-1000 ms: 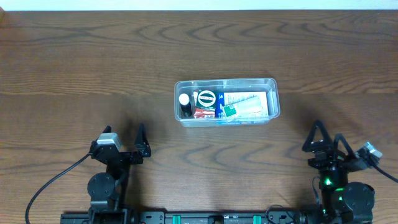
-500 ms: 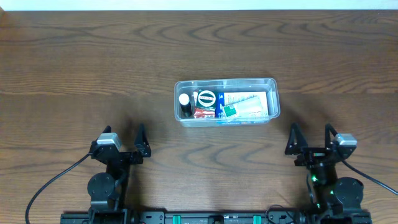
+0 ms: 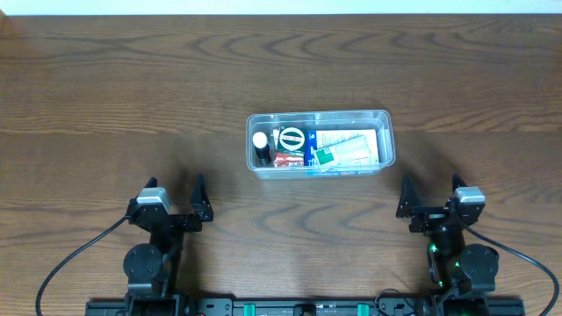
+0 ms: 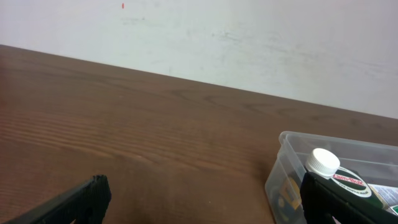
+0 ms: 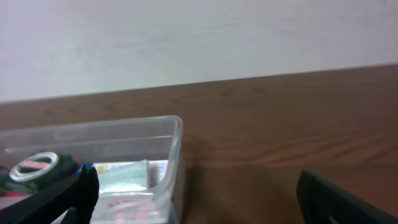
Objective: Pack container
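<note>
The container [image 3: 319, 114], a clear rectangular tub, stands at the table's middle. Inside it are a white-capped bottle [image 3: 260, 140], a round green-labelled item [image 3: 291, 138], a red packet [image 3: 287, 159] and a white and green packet [image 3: 344, 147]. My left gripper [image 3: 174, 195] rests open near the front edge, well left of the tub and holding nothing. My right gripper [image 3: 430, 197] is open too, in front of the tub's right end. The left wrist view has the container [image 4: 283, 171] and bottle cap [image 4: 323, 162] at far right. The right wrist view has the container [image 5: 176, 134] on the left between wide jaws.
Bare brown wood table [image 3: 132, 88] surrounds the tub on all sides. A white wall [image 4: 249, 37] rises behind the table's far edge. Both arm bases and their cables sit at the near edge.
The right arm has swung left and squared up, its gripper now nearer the tub's right end. The left arm and the tub's contents have not moved.
</note>
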`<state>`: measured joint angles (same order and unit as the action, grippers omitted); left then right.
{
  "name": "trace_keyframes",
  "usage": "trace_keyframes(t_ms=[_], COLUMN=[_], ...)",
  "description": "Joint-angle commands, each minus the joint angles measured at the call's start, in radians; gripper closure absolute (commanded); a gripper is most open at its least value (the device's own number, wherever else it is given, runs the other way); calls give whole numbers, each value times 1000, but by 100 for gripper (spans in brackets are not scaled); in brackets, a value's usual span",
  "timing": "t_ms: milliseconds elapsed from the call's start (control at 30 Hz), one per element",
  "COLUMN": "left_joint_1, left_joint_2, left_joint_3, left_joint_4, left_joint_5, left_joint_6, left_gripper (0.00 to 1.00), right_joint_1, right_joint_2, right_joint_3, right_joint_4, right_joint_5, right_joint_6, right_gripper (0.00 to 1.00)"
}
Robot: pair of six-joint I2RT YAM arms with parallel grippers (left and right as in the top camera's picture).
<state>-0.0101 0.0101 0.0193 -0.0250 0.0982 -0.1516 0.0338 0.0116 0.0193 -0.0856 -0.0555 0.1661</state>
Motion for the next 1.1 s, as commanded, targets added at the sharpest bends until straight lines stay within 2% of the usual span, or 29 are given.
trace_keyframes(t_ms=[0, 100, 1067], left_joint_1=[5, 5, 5], left_joint_2=[-6, -6, -6], left_joint_3=[-15, -15, -15], left_joint_4=[-37, -37, -37], left_joint_5=[18, 18, 18], left_joint_6=[20, 20, 20], left_gripper=[2, 2, 2], right_joint_1=[-10, -10, -10], right_joint_2=[-6, -6, -6], right_joint_3=[-8, -8, -8], right_joint_4=[2, 2, 3], right_joint_5=[6, 7, 6], right_joint_6=[-157, -198, -198], right_gripper=[1, 1, 1])
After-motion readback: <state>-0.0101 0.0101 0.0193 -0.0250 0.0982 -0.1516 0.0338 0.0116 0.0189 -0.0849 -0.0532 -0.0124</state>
